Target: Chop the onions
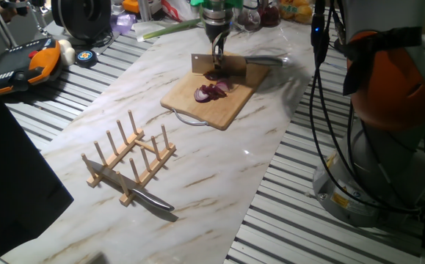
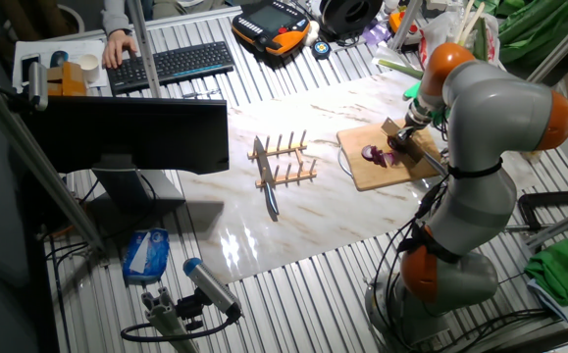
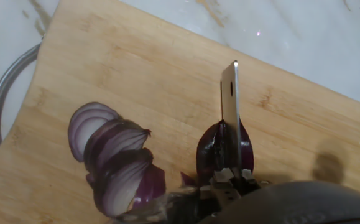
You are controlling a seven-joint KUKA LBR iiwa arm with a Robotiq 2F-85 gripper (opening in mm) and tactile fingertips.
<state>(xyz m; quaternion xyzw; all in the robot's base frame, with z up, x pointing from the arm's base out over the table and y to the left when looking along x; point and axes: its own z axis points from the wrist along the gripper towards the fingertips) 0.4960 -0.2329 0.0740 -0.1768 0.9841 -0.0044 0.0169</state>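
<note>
The gripper (image 1: 216,53) is clamped on a cleaver (image 3: 230,115), jaws closed on its blade so that the blade points straight down along the hand view. The fingers themselves are mostly hidden behind the blade and the dark body of the hand, so the exact grip on the blade cannot be made out.

The blade's edge sits in the uncut piece of the onions (image 3: 224,149), splitting that dark purple chunk roughly down its middle. Held vertical like this, the blade would cut clean slices rather than wedge sideways.

Just left of that chunk lie several finished slices (image 3: 114,158), fallen over and overlapping, their purple-and-white rings facing up. They rest clear of the blade, which leaves the edge free to work.

All of this is on the cutting board (image 1: 219,103), whose metal handle loop sticks out past the board's near edge. On the marble table (image 1: 219,176), well apart from the board toward the front, stands a wooden rack (image 1: 128,158) with 1 spare knife (image 1: 147,196) resting in it.

Judging by the slices, the chopping looks partly done.
</note>
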